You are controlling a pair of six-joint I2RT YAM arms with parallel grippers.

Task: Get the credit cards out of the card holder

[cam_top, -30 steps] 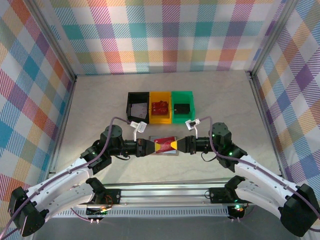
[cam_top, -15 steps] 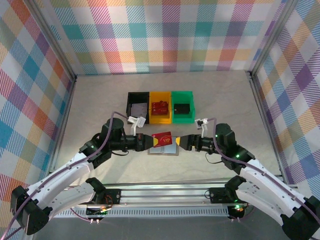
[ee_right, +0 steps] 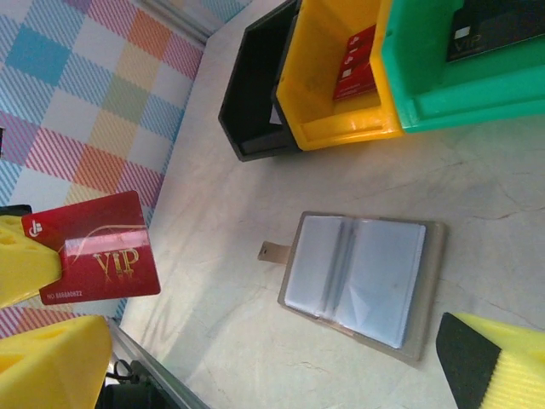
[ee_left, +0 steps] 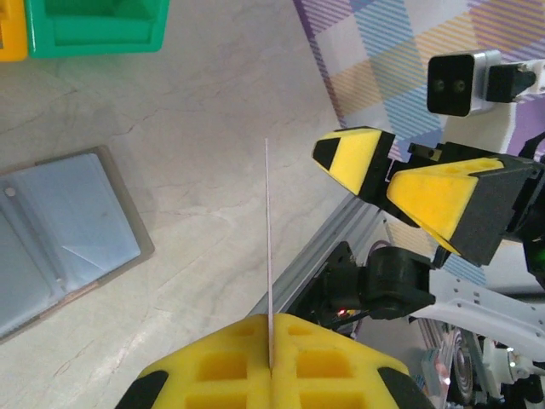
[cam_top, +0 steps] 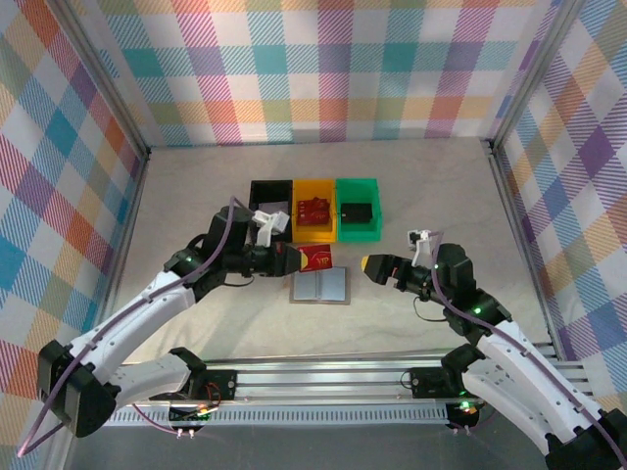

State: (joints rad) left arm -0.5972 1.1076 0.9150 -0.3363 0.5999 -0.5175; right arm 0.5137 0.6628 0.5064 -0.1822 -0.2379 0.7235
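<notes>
The left gripper [cam_top: 285, 258] reaches in from the left, its yellow fingers pressed together on one short end of a red card [cam_top: 314, 258]. The card is held clear of the table [cam_top: 186, 196], between the row of bins and the card holder. In the left wrist view it shows edge-on as a thin line rising from between the fingers. Behind it three bins stand side by side, touching: a black bin [cam_top: 257, 220] with a grey flat piece inside, a yellow bin [cam_top: 314, 234] with another red card [cam_top: 313, 209] in it, and a green bin [cam_top: 360, 233] with a dark card [cam_top: 356, 210]. The card holder [cam_top: 319, 287] lies spread open and flat on the table, just in front of the held card and apart from it. To its right the right gripper [cam_top: 369, 266] hangs near the holder, fingers spread wide with nothing between them
</notes>
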